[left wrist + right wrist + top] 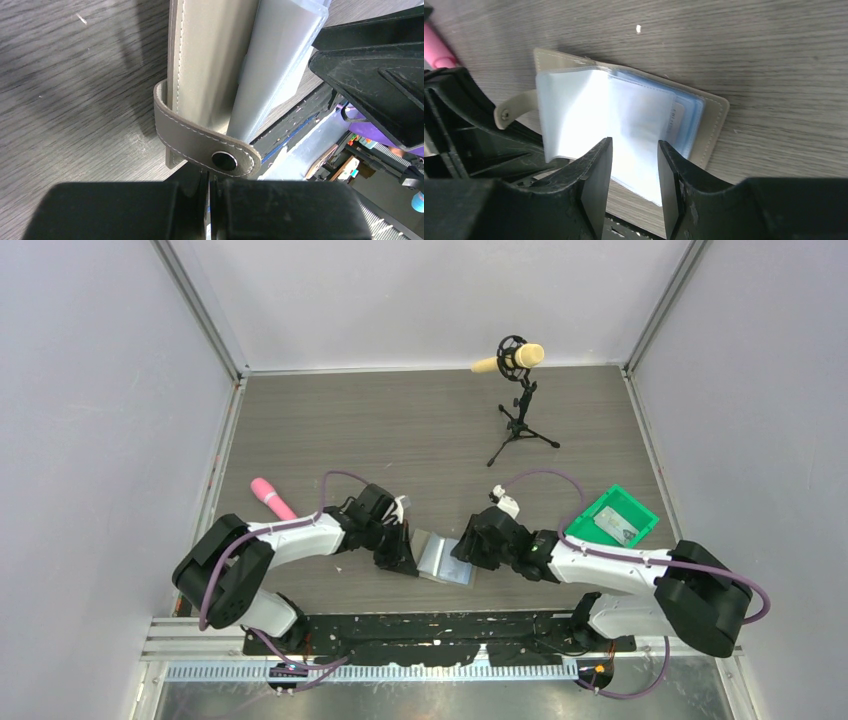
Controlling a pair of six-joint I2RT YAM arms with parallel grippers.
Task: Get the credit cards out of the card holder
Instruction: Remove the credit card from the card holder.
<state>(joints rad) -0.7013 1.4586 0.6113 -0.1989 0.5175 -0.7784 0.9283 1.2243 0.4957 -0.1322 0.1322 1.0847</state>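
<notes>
The left pincer (207, 182) is clenched on the card holder (447, 560), lower centre between the arms. The right pincer (634, 147) hangs released over its clear pockets. A credit card (677, 119) may stick in the slick plastic, so a pull could drag the holder free. The table (400, 420) is grey wood-grain, with pale walls (100, 390) around it.
</notes>
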